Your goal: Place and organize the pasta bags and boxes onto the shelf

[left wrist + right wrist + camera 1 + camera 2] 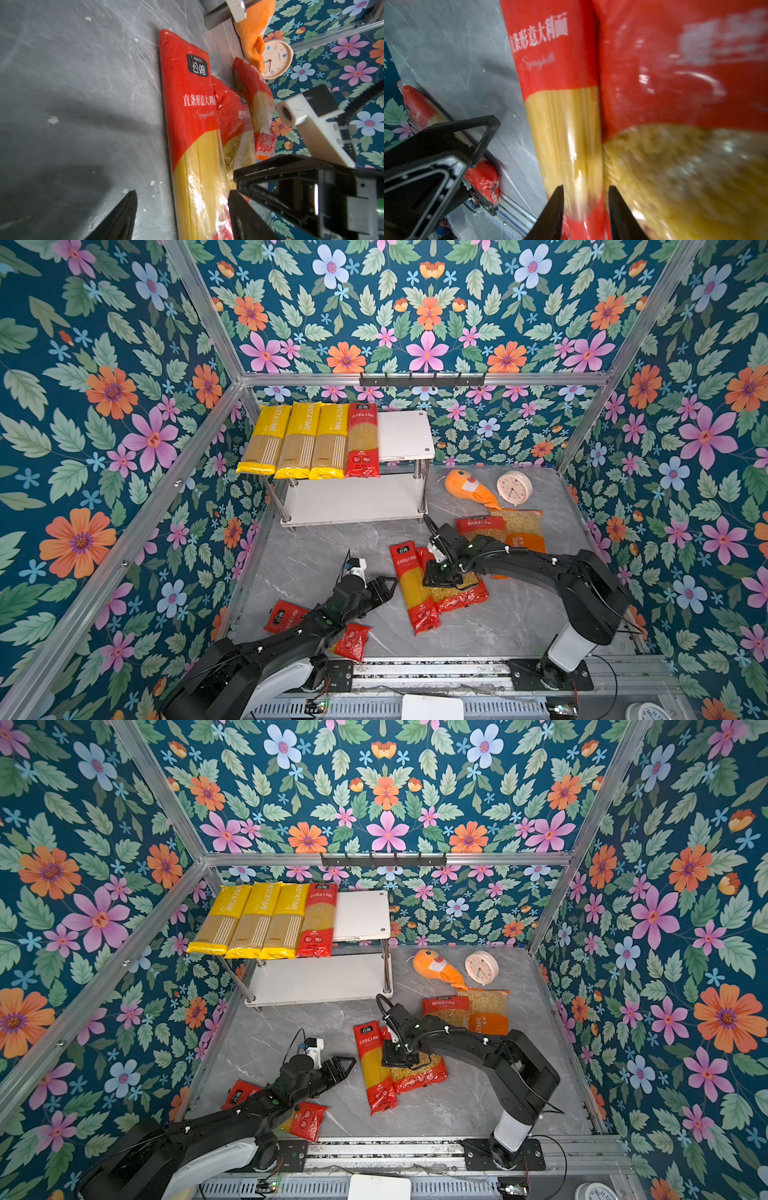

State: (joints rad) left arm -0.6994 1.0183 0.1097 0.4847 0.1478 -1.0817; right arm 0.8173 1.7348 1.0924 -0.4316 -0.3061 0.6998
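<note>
Because the red spaghetti pack (413, 597) looks stiff but slick, its middle suits gripping; the right gripper (585, 191) hovers half-open over it, and the left gripper (390, 585) gapes empty.

marble table (498, 626): shelf (405, 435) at 11 o'clock, four spaghetti packs (299, 439) up top; fish (467, 487), clock (514, 487) at 1 o'clock; loose packs (413, 589) mid.
</note>
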